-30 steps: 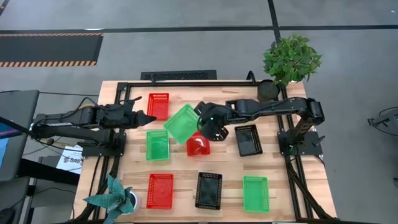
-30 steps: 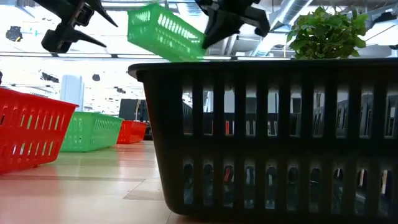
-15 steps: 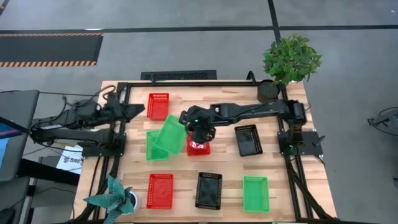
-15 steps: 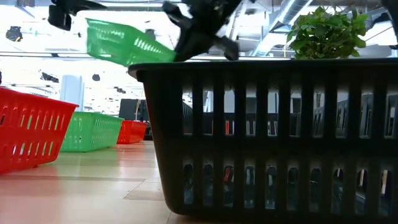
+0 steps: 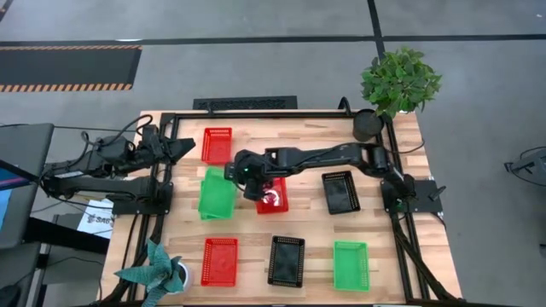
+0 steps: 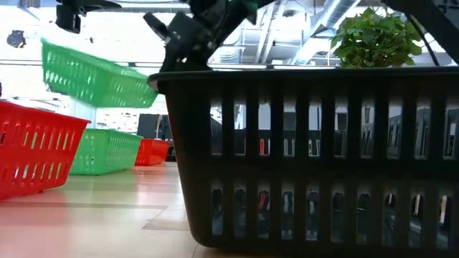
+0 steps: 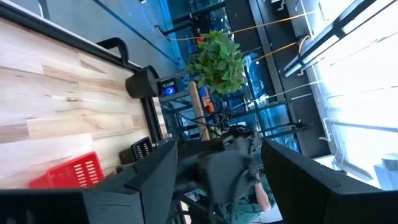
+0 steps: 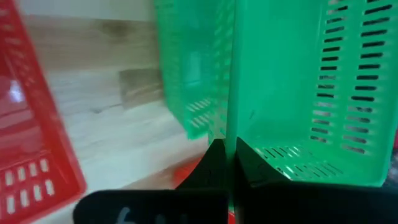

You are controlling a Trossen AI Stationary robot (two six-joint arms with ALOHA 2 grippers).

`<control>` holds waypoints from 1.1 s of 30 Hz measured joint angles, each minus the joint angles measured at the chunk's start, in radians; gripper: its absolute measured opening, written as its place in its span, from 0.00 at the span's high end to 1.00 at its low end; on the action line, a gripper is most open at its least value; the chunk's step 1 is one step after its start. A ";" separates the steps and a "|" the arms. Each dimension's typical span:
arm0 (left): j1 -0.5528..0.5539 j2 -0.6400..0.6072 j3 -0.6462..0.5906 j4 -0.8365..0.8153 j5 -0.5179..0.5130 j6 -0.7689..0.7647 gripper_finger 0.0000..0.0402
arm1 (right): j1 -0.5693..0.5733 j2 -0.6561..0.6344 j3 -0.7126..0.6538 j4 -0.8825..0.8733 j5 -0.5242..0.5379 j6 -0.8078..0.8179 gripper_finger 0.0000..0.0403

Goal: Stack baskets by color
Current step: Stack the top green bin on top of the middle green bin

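Observation:
My right gripper [image 5: 241,173] reaches across the table's middle and is shut on a green basket [image 5: 215,189], which hangs tilted in the air [image 6: 93,75]. Right below it a second green basket [image 6: 107,150] rests on its base on the table; the high view shows almost none of it. A red basket [image 5: 273,198] lies under my right arm. My left gripper [image 5: 189,147] waits open at the far left, level, beside another red basket [image 5: 217,145]. Its fingers stand wide apart in the left wrist view [image 7: 217,180]. My right gripper pinches a side wall of the green basket at its rim [image 8: 230,124], a finger on each face of the wall. The fingers [image 8: 214,165] slant down from the table's right side. The basket is lifted clear and tilted, hanging over the second green basket [image 8: 193,74].
Along the near edge stand a red basket [image 5: 220,261], a black basket [image 5: 287,259] and a green basket [image 5: 351,264]. Another black basket [image 5: 341,191] lies right of centre. A potted plant [image 5: 399,81] stands at the far right corner, and a small plant [image 5: 158,273] at the near left.
My right gripper has swung toward the table's left edge and down, rolling its wrist, with the green basket held. The basket has turned from a diagonal lie into line with the green basket below it. My left gripper has drawn back toward the left edge and risen a little.

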 joint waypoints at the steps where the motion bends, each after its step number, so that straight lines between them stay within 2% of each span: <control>1: 0.000 0.000 0.000 0.000 0.000 0.000 0.45 | -0.001 0.012 0.008 -0.004 -0.002 -0.005 0.99; 9: 0.000 0.000 0.000 0.000 -0.005 0.000 0.45 | -0.021 0.040 0.027 0.001 -0.005 -0.047 0.99; 30: 0.000 0.000 0.000 0.000 -0.033 0.018 0.45 | -0.050 0.051 0.028 0.001 -0.102 -0.082 0.98; 33: 0.000 0.000 0.000 0.000 -0.034 0.018 0.45 | -0.048 0.058 0.025 -0.044 -0.105 -0.082 0.98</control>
